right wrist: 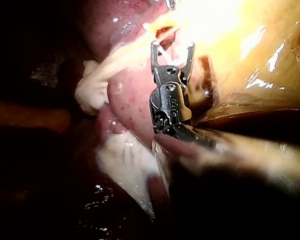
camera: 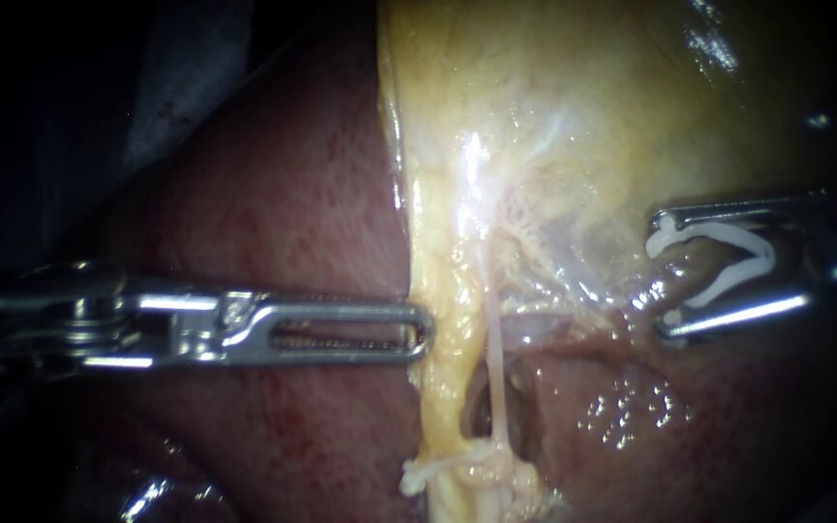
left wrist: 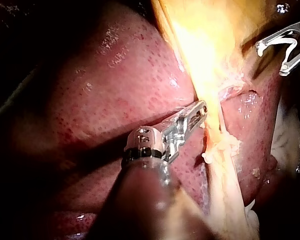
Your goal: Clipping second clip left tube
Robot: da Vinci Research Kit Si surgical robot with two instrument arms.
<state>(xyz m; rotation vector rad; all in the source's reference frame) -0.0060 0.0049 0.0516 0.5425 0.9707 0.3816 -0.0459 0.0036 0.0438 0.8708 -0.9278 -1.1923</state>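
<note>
A thin pale tube [camera: 494, 349] runs down from the yellow gallbladder [camera: 554, 107] to a whitish knotted lump [camera: 457, 473]. My left instrument [camera: 426, 329] comes in level from the left. Its slotted jaws lie together on the yellow tissue edge [camera: 417, 242] just left of the tube, and they look shut on it [left wrist: 204, 106]. My right instrument [camera: 661, 276] holds an open white clip [camera: 728, 261] between its spread jaws. The clip's mouth faces the tube from well to the right and does not touch it. In the right wrist view the jaws [right wrist: 172, 47] point at the pale strands.
Dark red liver [camera: 283, 194] fills the left and lower parts of the view. A small dark hollow [camera: 477, 407] opens behind the tube. A filmy membrane [camera: 573, 242] stretches between the tube and the right instrument. Wet, glistening tissue [camera: 632, 407] lies below the clip.
</note>
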